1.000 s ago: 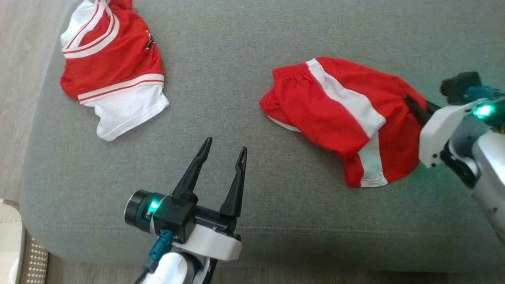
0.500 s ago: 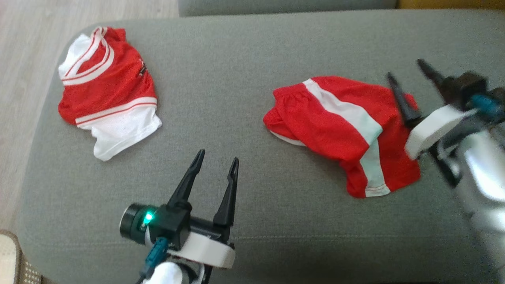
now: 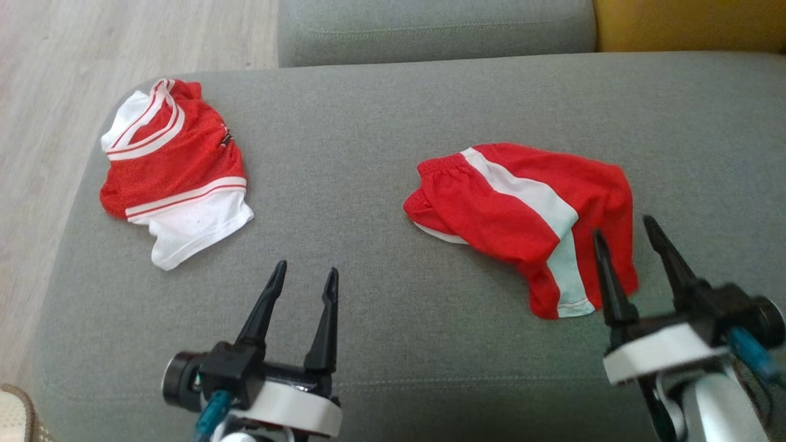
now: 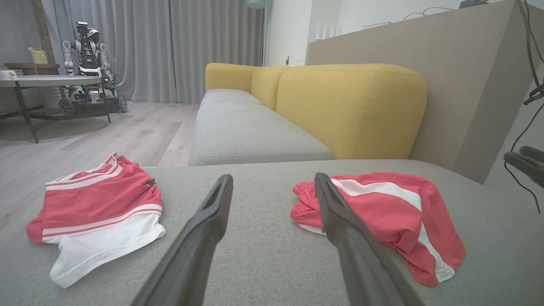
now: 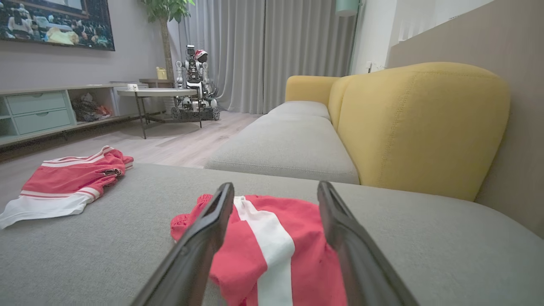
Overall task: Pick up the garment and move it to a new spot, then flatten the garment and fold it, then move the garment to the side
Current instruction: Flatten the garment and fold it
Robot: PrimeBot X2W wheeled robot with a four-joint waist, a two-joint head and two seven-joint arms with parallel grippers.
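Head view, left to right: a red-and-white jersey lies roughly folded near the left end of the grey sofa seat. The left gripper hovers low over bare cushion, fingers spread, holding nothing. Right of centre the red shorts with a white side stripe lie crumpled, likely the garment to fold. The right gripper stands at their near right edge, fingers apart and empty. The shorts look like light, limp mesh that will sag and bunch, so a pinch at the elastic waistband or a hem corner seems the surest hold.
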